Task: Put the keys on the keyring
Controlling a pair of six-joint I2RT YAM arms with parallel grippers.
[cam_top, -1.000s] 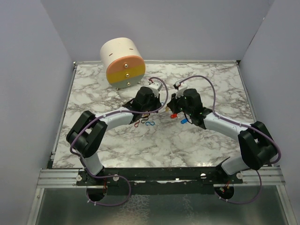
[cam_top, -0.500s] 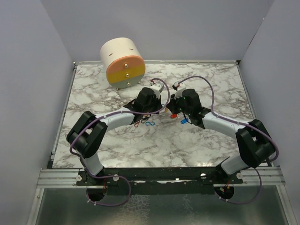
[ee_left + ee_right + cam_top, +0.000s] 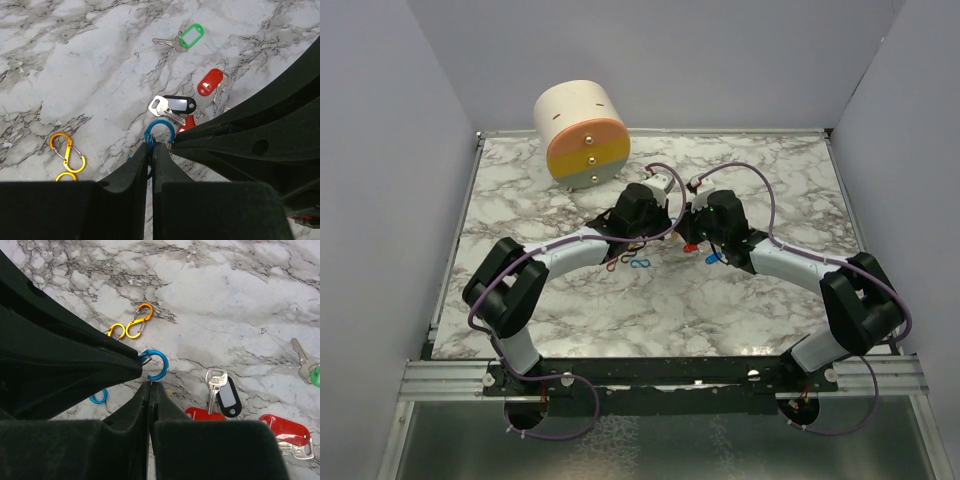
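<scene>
The left arm (image 3: 570, 250) and right arm (image 3: 790, 262) rise from their bases at the near edge of the tabletop (image 3: 650, 310). Their elbows bow outward toward its left and right edges. The forearms angle inward, so the wrists meet over the middle, a little toward the far edge. The left gripper (image 3: 151, 146) has its fingers (image 3: 135, 167) pressed together, with only a hairline seam between them. The right gripper (image 3: 150, 385) has its fingers (image 3: 165, 407) fully closed. Both point inward at each other, slanting down, tips just beside each other, each gripper's dark body crossing the other's wrist view.

Keys (image 3: 210, 82) — bare metal, glossy plastic tags; blue clip (image 3: 160, 122) — shiny metal.
</scene>
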